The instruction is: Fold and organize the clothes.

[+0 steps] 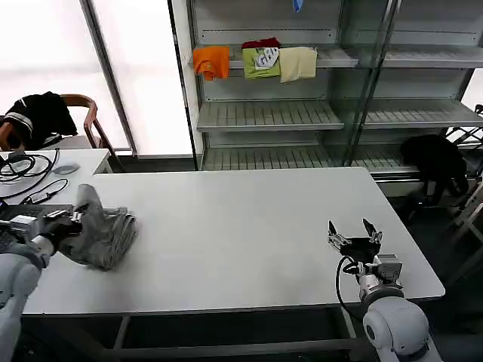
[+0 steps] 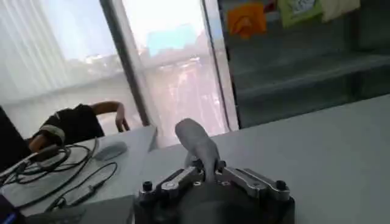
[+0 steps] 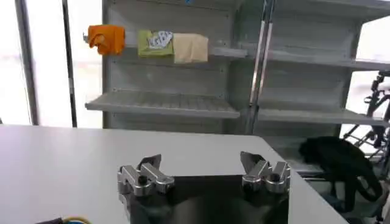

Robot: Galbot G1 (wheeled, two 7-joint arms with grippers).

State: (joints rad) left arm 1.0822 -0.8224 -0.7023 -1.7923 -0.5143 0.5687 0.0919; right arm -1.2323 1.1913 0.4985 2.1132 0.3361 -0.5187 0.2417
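- Gripping a fold of the grey shirt [image 1: 106, 230], the left gripper [image 1: 74, 217] sat at the table's [image 1: 249, 241] left edge, its fingers [image 2: 183, 177] closed tight on the cloth, a peak of which stood up between them.
- The shirt lay bunched in a loose heap on the left part of the table, one corner pulled up toward the gripper.
- The right gripper [image 1: 355, 235] rested over the table's right front corner, well apart from the shirt, its fingers spread wide and holding nothing.
- Orange [image 1: 211, 62], green [image 1: 261, 62] and cream [image 1: 299, 63] garments hung on the shelf [image 1: 264, 115] behind.
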